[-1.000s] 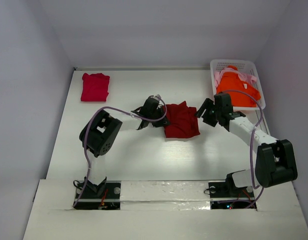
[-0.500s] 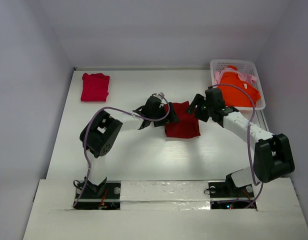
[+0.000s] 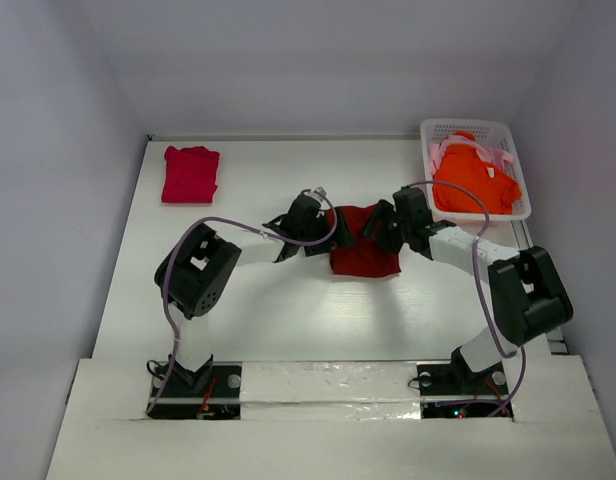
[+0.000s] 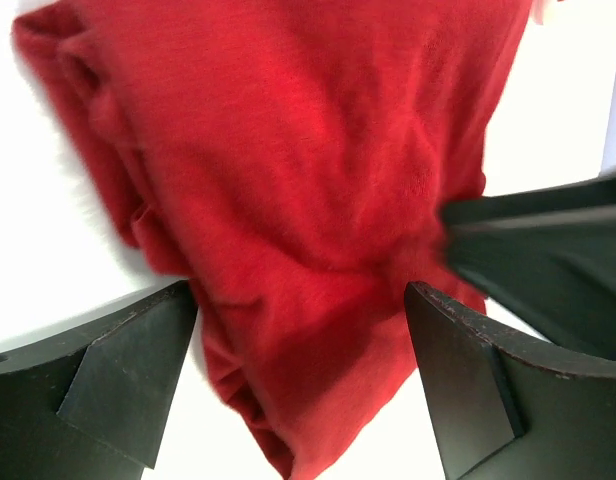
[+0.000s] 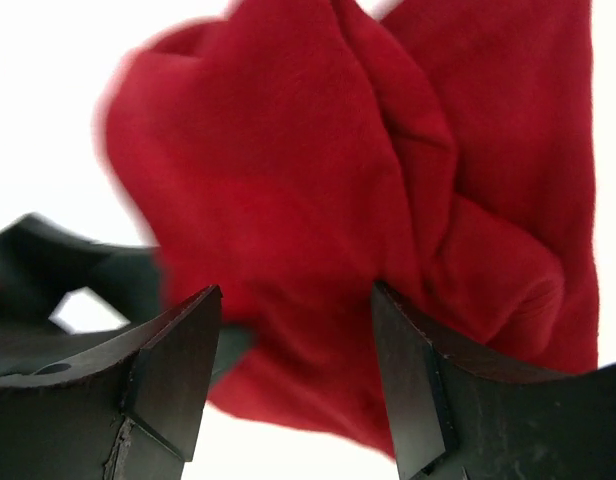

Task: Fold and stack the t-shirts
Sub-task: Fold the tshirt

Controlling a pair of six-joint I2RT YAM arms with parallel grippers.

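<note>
The left gripper (image 3: 331,235) and right gripper (image 3: 379,228) are hovering at either side of the dark red t-shirt (image 3: 364,255) mid-table. A folded crimson-pink t-shirt (image 3: 190,173) is lying far left. At far right, the white basket (image 3: 466,124) is holding 2 more: the orange t-shirt (image 3: 474,185) and the pale pink t-shirt (image 3: 446,152).

A white counter (image 3: 288,320) with a faint plank grain fills the middle of the top view. Plain, pale grey-lilac walls close it in on three sides: a back wall (image 3: 328,60) beyond the counter's far edge, and a left wall (image 3: 48,220) and a right wall (image 3: 588,100) along its sides. A white ledge (image 3: 328,440) runs across the counter's near edge, with a glossy strip (image 3: 328,385) just beyond it. The light is soft and even, and the shadows on the counter are weak.
</note>
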